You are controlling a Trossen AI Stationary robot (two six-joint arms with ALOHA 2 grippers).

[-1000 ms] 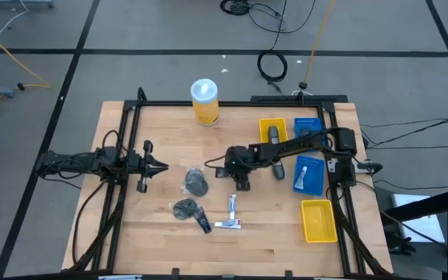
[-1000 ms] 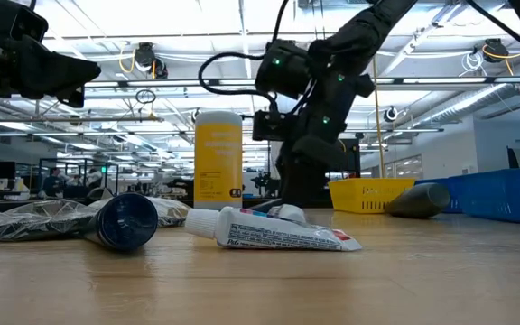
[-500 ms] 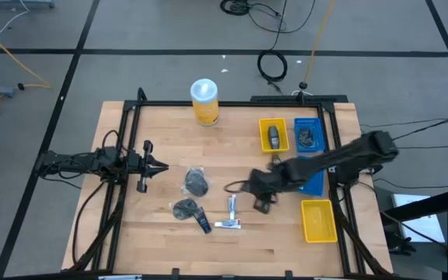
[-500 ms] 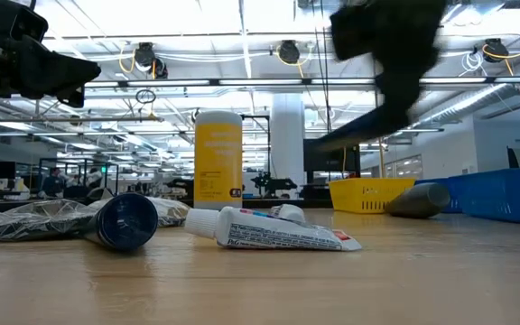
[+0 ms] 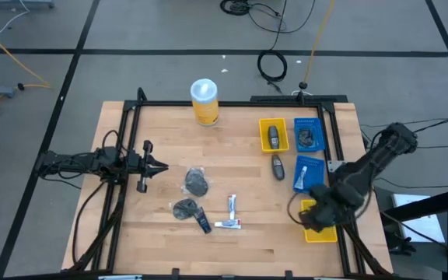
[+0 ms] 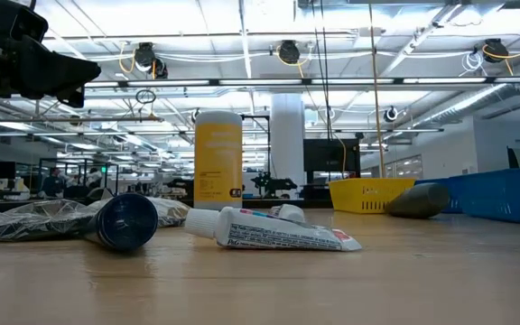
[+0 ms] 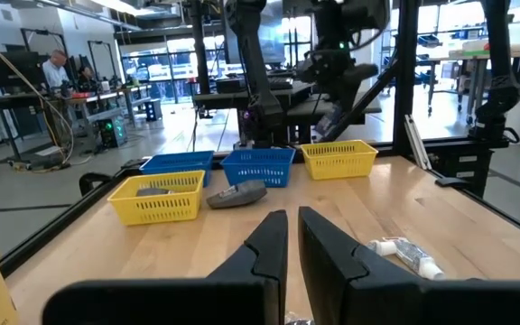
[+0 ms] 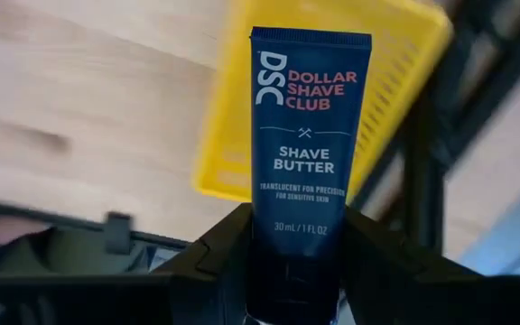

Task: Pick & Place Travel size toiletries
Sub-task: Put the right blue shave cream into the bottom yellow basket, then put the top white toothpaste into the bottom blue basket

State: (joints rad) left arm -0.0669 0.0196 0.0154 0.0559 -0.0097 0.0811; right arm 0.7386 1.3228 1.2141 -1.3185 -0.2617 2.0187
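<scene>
One dark-blue shave-butter tube (image 8: 308,153) stands clamped by its lower end in my right gripper (image 8: 293,262), the yellow tray (image 8: 395,108) just beyond its top; I judge it light, soft, slippery, best held low, while the left gripper (image 7: 287,236) waits nearly closed.

Right gripper (image 5: 315,218) w/ tube (image 8: 307,144) over near-right tray (image 5: 320,220).
</scene>
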